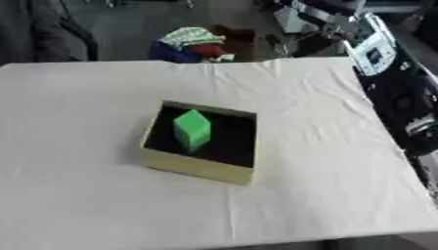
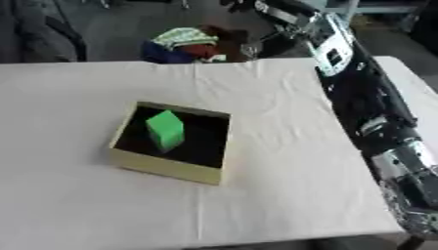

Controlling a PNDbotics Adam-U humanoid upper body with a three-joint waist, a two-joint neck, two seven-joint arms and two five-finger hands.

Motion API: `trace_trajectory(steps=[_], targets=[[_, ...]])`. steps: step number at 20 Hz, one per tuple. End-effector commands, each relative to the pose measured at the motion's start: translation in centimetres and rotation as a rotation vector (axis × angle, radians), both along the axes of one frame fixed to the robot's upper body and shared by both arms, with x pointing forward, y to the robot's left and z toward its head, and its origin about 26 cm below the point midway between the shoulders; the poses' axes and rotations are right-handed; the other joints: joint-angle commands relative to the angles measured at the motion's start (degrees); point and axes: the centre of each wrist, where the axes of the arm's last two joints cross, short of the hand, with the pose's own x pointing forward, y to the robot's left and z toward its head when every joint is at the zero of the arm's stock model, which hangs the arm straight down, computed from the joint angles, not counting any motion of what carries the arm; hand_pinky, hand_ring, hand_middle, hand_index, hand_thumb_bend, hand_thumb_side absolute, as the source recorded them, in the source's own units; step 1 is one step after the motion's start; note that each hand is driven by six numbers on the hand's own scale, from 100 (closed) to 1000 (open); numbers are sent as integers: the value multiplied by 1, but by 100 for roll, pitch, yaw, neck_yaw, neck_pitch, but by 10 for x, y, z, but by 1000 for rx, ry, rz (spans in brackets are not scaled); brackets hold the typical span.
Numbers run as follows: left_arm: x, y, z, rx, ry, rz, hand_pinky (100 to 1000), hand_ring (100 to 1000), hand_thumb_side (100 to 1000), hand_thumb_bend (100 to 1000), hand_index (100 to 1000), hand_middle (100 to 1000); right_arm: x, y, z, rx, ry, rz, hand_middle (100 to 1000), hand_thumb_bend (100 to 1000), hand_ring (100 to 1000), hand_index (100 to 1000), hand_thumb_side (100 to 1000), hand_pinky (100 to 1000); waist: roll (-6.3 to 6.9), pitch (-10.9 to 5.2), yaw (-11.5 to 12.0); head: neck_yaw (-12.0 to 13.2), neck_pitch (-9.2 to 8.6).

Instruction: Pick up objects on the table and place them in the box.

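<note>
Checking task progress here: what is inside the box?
One green block lies in the box, tilted on its dark floor. The near wall hides a strip of floor behind it, so anything there is unseen.

An open, shallow, yellow cardboard box [image 1: 198, 168] sits near the middle of the table covered in white cloth [image 1: 77, 205]. A green block [image 1: 191, 129] stands inside it, toward its left side.

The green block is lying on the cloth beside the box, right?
No. In the left eye view the green block stands inside the box, on its dark floor, not on the cloth beside it.
</note>
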Motion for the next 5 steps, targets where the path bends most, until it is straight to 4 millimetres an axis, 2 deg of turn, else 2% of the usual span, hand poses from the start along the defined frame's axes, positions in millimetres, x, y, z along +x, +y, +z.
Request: trace_trajectory(steps=[1,5], targets=[[-2,2,7,11,-29,6,671,540,482,100,659,501,-3,-9,21,-145,-43,112,904,100,864,1000,219,861,19,-55,-7,20,28],[-2,2,6,11,-32,7,671,540,482,100,659,500,-3,-9,20,-146,-35,113,902,100,864,1000,226,861,14,-61,-7,16,28]])
